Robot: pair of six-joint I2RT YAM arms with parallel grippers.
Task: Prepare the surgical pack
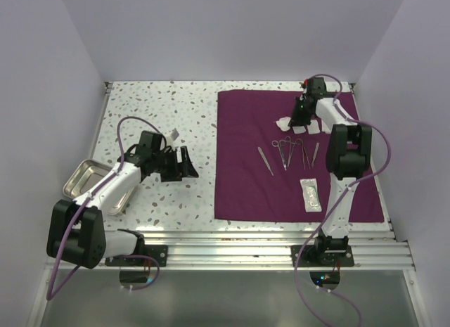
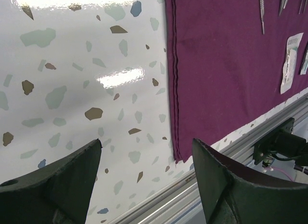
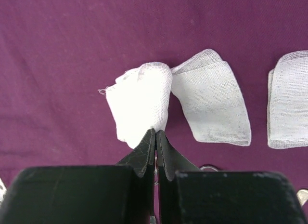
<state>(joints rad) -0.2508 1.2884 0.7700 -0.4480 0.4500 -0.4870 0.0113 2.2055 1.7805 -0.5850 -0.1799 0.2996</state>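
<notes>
The surgical pack (image 1: 246, 179) lies spread flat on the table, under your right arm, and serves as the reference here. Toward the pack's far edge, the right gripper (image 3: 156, 133) has its fingers pressed together on the near edge of a rumpled gauze pad (image 3: 142, 101). A second gauze pad (image 3: 211, 106) touches the first, and a third (image 3: 288, 106) lies apart on the pack. Just off the pack's left edge, the left gripper (image 2: 147, 143) hovers over the table with fingers spread wide, holding nothing.

Hazards, as judged:
- The pinch takes only a thin margin of gauze, so the pad may slip free when you lift.
- The tips sit low on the pack and may have caught the cloth too; lifting would wrinkle it and disturb the steel instruments (image 1: 285, 152) at mid-pack.
- The touching pad may drag along.
</notes>
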